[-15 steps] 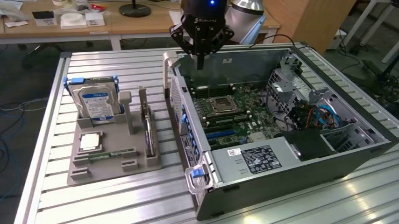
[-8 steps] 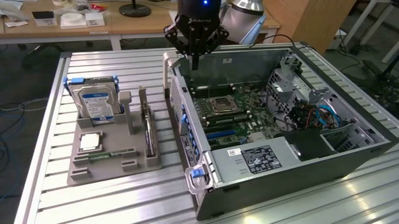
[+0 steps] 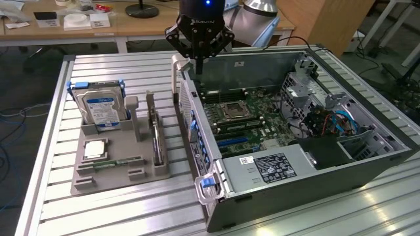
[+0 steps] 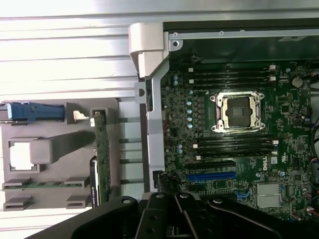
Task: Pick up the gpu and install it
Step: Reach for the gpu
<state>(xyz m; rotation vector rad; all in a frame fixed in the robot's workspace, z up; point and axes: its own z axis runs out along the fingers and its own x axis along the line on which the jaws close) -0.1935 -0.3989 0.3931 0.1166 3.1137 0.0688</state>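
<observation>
Grey plastic holder (image 3: 108,172) on the desk (image 3: 98,219) has the graphics card (image 3: 157,140) standing on edge. In the exterior view it sits at nine o'clock of the open computer case (image 3: 328,182). The claw (image 3: 198,66) hangs empty above the case wall, tips pinched together, with the card at its seven o'clock. The card looks light, stiff and fragile, and is best pinched across its bare top edge.

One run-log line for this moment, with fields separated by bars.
gripper: over edge of open grey computer case | thin dark gpu card: standing in grey holder, untouched
</observation>
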